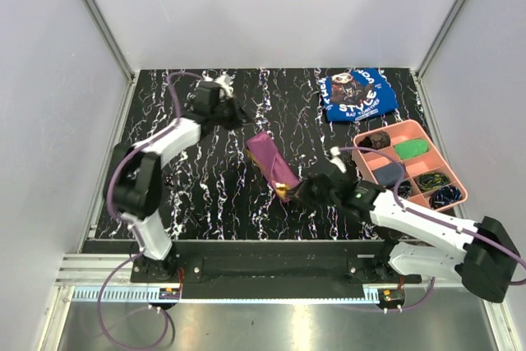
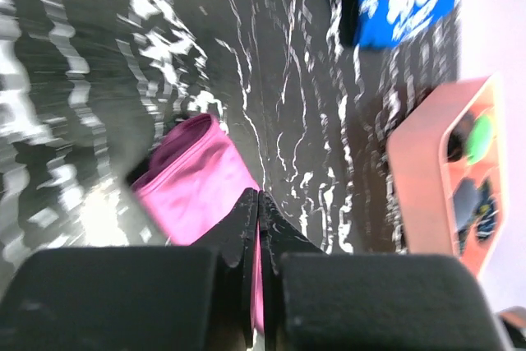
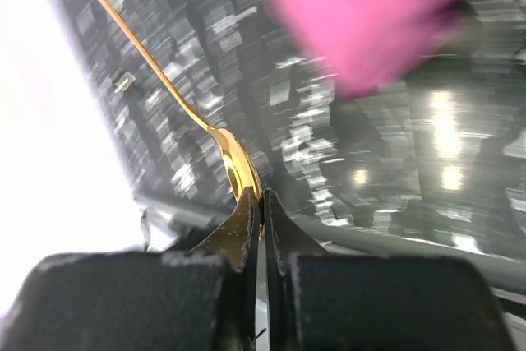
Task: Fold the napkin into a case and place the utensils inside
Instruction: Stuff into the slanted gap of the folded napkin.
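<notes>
A blue printed cloth [image 1: 357,94] lies on the black marbled table [image 1: 205,187], just behind a pink compartmented tray [image 1: 380,127].

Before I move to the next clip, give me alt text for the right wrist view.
The right gripper, fingers closed, pinches the bowl of a gold spoon, whose thin handle slants up and left over a black, white-veined table. A blurred plum-purple napkin fills the upper right.
</notes>
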Robot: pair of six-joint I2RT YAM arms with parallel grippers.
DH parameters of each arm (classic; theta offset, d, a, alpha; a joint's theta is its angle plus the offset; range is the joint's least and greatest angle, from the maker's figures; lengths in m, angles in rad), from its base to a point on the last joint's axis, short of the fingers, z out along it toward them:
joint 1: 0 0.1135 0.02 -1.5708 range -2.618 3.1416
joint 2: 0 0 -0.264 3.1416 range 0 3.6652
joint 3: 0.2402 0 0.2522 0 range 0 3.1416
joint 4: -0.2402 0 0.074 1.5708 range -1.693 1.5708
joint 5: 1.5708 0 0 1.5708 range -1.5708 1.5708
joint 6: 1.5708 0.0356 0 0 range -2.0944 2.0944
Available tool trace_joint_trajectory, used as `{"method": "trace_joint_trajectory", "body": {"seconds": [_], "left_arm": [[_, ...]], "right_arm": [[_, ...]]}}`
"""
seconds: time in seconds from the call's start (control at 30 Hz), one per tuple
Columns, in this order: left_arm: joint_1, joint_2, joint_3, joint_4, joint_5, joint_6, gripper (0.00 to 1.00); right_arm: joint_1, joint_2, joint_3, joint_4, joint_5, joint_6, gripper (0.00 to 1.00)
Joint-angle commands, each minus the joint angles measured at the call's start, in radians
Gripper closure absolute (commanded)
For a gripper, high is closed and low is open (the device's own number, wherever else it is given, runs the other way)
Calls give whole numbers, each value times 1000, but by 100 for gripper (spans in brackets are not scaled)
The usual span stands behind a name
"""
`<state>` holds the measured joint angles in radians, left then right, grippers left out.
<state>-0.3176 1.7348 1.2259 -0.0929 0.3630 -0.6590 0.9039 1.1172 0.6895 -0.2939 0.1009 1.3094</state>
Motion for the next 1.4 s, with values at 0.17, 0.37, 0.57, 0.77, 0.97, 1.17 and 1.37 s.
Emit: {"method": "trace_joint_trajectory", "body": {"seconds": [0.17, 0.37, 0.57, 0.77, 0.97, 1.17, 1.37], "left_arm": [[-100, 222, 118, 160, 36, -14, 100], [-109, 275, 136, 151, 22, -33, 100], [-109, 272, 145, 104, -4, -28, 100], [-106, 272, 152, 18, -42, -33, 100], [-98, 298, 149, -37, -68, -54, 100], [-92, 312, 156, -50, -73, -50, 100], [-90, 327, 170, -62, -67, -48, 100]], "right_arm": [[-52, -178, -94, -384, 224, 169, 100], [-88, -217, -127, -384, 210, 139, 100], [-88, -206, -71, -392, 226, 77, 100], [-88, -209, -8, -450, 261, 18, 100], [-88, -154, 19, -360, 215, -44, 100], [-88, -80, -42, -248, 157, -4, 100], [-89, -19, -31, -189, 142, -25, 100]]}}
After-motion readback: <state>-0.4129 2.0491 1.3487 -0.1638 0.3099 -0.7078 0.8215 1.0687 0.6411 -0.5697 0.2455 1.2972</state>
